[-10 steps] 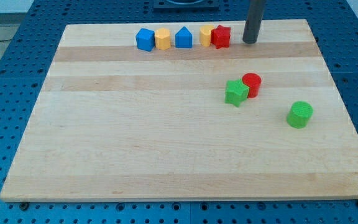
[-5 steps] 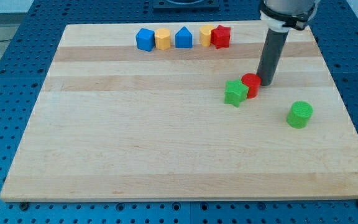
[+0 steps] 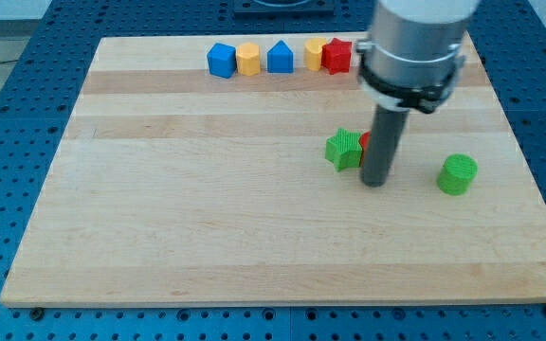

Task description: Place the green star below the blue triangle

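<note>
The green star (image 3: 344,149) lies right of the board's middle. A red cylinder (image 3: 365,140) sits against its right side, mostly hidden behind my rod. My tip (image 3: 374,181) rests on the board just right of and below the star, touching or nearly touching the red cylinder. The blue triangle (image 3: 280,58) stands in the row along the view's top edge, well above and left of the star.
The top row also holds a blue block (image 3: 221,60), a yellow cylinder (image 3: 247,59), a yellow block (image 3: 315,53) and a red star (image 3: 336,56). A green cylinder (image 3: 458,175) stands to the right of my tip. The wooden board (image 3: 207,208) lies on a blue pegboard.
My rod came down from the view's top right to the red cylinder, then moved left and down. The green star and red cylinder have shifted left.
</note>
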